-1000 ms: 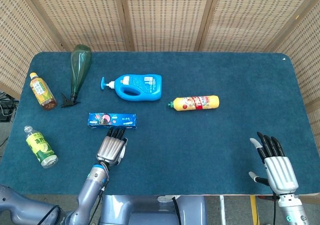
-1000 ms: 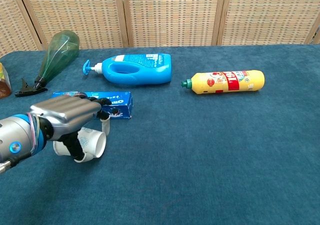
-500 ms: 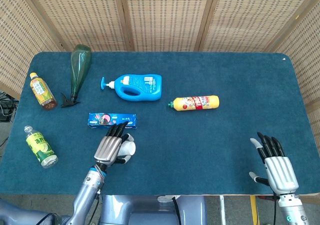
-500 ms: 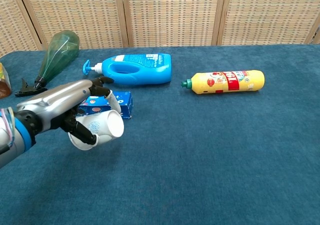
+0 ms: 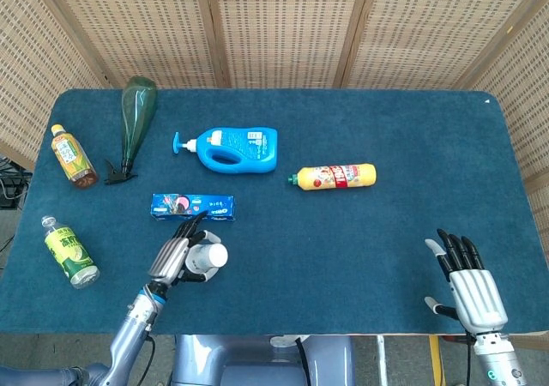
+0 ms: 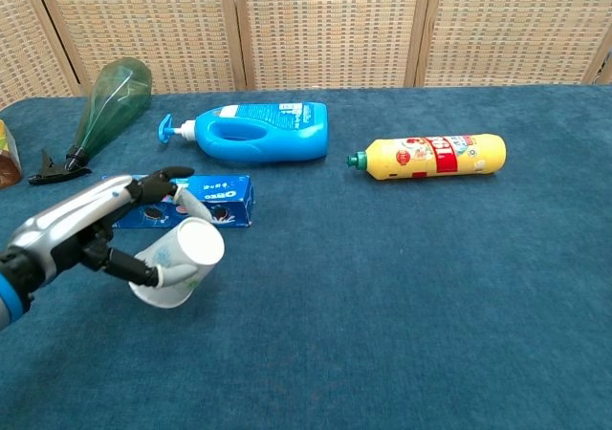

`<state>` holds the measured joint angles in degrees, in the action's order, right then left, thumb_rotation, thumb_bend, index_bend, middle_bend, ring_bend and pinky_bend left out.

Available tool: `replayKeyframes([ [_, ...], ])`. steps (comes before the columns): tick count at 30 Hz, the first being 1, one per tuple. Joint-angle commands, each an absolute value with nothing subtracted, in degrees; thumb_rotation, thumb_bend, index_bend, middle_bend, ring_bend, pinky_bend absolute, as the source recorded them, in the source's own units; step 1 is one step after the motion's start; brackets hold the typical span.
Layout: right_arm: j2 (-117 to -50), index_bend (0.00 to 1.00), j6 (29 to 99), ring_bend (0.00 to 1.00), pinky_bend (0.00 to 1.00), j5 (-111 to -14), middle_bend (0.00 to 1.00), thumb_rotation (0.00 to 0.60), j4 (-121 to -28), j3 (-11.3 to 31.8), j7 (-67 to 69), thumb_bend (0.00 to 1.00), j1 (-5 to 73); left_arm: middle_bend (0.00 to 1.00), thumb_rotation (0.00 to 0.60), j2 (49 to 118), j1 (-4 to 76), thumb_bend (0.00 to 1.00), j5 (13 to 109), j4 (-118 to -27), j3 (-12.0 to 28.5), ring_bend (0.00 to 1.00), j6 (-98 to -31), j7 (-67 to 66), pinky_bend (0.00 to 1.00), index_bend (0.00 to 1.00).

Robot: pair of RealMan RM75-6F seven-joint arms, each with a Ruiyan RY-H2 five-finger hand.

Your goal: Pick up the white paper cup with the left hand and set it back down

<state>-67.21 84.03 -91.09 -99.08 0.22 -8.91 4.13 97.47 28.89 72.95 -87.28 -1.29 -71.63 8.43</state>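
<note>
The white paper cup (image 6: 178, 264) (image 5: 209, 256) is tilted, its flat end facing up and to the right, and looks lifted slightly off the blue table. My left hand (image 6: 96, 234) (image 5: 174, 255) holds it from the left, thumb and a finger gripping its opposite sides. My right hand (image 5: 470, 285) rests near the table's front right edge with fingers spread and nothing in it; the chest view does not show it.
Just behind the cup lies a blue cookie box (image 6: 197, 201). Farther back are a blue detergent bottle (image 6: 253, 131), a yellow bottle (image 6: 435, 155) and a green spray bottle (image 6: 98, 107). Two drink bottles (image 5: 70, 250) (image 5: 72, 156) lie at the left edge.
My left hand already held the cup lying on its side, then lifted and turned it more upright while pulling back to the left.
</note>
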Motion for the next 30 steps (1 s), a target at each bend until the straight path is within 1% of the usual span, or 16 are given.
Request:
replayKeyframes([
  [1,-67.1,0.0,84.14,0.0,0.01,-91.03,0.0,0.6,-99.14,0.29,-8.69,0.06,4.1,0.0,0.6,97.41,27.27,0.3,75.23,-84.92,-2.18,0.0,-69.96,10.67,0.0,0.46],
  [5,-66.93,0.0,84.15,0.0,0.02,-90.97,0.0,0.6,-99.22,0.32,-8.33,0.06,4.1,0.0,0.6,96.85,26.41,0.3,76.09,-84.64,-2.53,0.0,-69.43,10.58,0.0,0.46],
  [8,-66.89,0.0,84.15,0.0,0.02,-91.05,0.0,0.6,-99.25,0.29,-8.26,0.06,4.12,0.0,0.6,96.28,25.69,0.3,76.91,-84.72,-2.64,0.0,-69.55,10.52,0.0,0.42],
  [13,-66.93,0.0,84.11,0.0,0.02,-91.11,0.0,0.6,-99.27,0.2,-8.33,0.06,4.12,0.0,0.6,94.99,24.72,0.29,79.03,-84.72,-2.79,0.0,-70.65,9.69,0.0,0.3],
  [22,-67.18,0.0,83.88,0.0,0.02,-91.25,0.0,0.6,-99.27,0.0,-8.85,0.06,4.16,0.0,0.6,92.26,22.93,0.29,81.44,-86.28,-2.84,0.0,-71.79,9.82,0.0,0.23],
  [25,-67.24,0.0,83.85,0.0,0.01,-91.32,0.0,0.6,-99.22,-0.05,-8.96,0.06,4.17,0.0,0.6,91.79,22.37,0.29,82.55,-86.43,-2.79,0.0,-72.67,10.53,0.0,0.21],
  [30,-67.41,0.0,83.86,0.0,0.02,-91.44,0.0,0.6,-98.96,-0.08,-9.15,0.06,4.2,0.0,0.6,90.03,21.25,0.29,86.59,-87.51,-2.35,0.0,-76.91,10.49,0.0,0.15],
])
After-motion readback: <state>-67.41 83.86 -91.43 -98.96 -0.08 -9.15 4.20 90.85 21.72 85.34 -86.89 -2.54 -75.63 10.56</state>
